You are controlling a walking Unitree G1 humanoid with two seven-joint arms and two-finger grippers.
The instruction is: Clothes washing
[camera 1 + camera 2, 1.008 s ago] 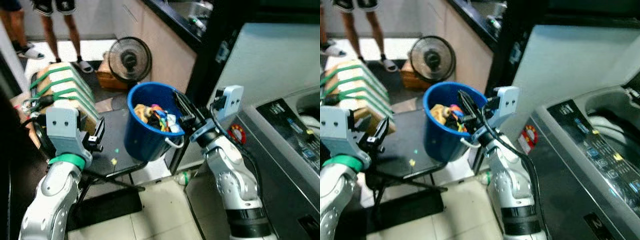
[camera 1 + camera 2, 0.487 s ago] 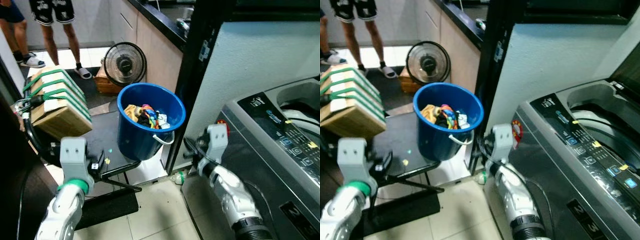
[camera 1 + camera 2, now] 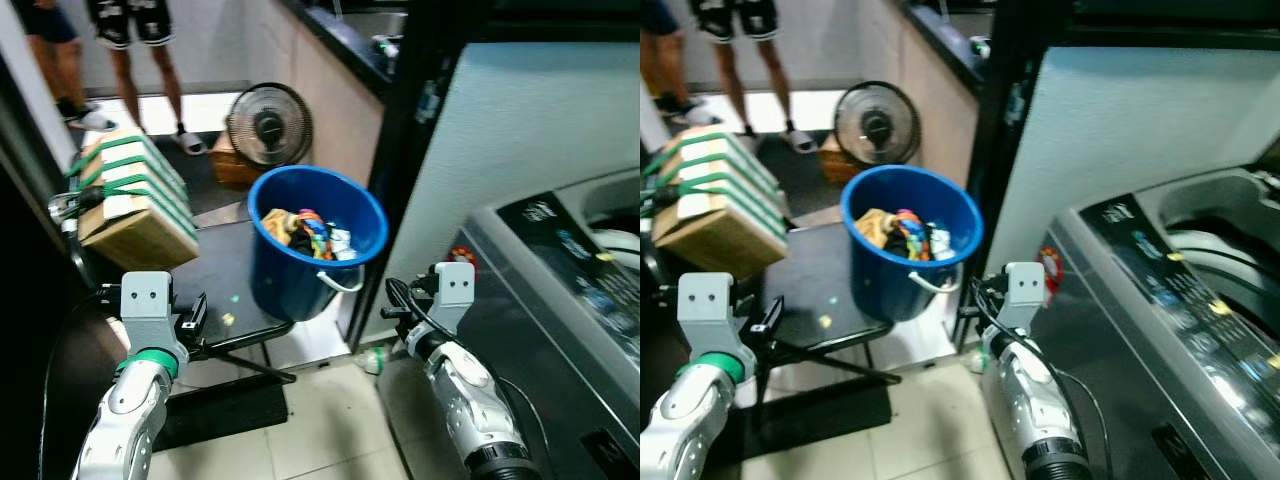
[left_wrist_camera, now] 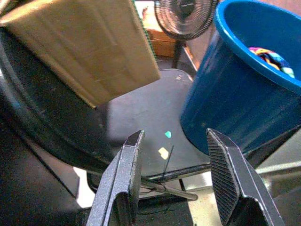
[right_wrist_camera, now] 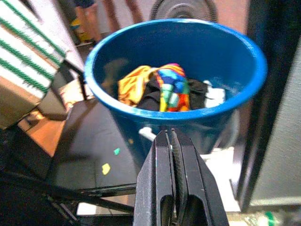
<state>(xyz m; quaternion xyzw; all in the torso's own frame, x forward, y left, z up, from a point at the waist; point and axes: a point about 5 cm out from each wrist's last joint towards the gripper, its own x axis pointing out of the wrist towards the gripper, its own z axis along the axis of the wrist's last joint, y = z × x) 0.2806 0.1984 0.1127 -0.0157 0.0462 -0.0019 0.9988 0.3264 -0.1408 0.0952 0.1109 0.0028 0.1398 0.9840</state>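
While the blue bucket [image 3: 316,240] of colourful clothes [image 5: 162,89] is sitting on the black stool [image 3: 225,290] beside the washing machine [image 3: 560,300], the right gripper [image 5: 171,141] is pointing at it, fingers pressed together, and the left gripper [image 4: 171,155] is hovering spread.

Closed right gripper [image 5: 171,141], blue bucket [image 5: 235,70], colourful clothes [image 5: 164,92] inside

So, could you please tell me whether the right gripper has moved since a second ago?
Yes: the right gripper has drawn back from the blue plastic bucket rim, now lower beside it.
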